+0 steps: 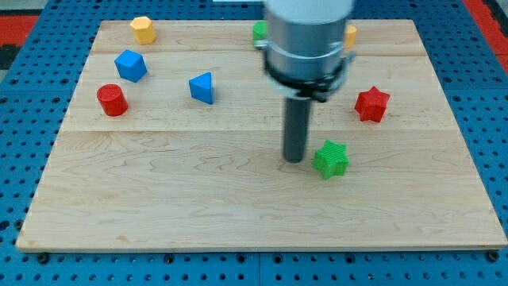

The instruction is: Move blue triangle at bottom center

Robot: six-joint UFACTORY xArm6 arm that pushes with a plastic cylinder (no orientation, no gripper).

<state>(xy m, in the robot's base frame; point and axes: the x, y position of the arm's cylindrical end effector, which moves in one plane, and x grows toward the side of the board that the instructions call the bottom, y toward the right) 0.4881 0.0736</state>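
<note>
The blue triangle (202,87) lies on the wooden board (159,199), left of the middle and in the upper half. My tip (295,159) rests on the board near the centre, well to the right of and below the blue triangle. The tip stands just left of the green star (331,159), close to it; I cannot tell if they touch.
A blue cube (131,65) and a red cylinder (112,100) sit at the left. A yellow block (143,29) lies at the top left. A red star (371,104) is at the right. A green block (259,32) and a yellow block (350,35) peek out beside the arm.
</note>
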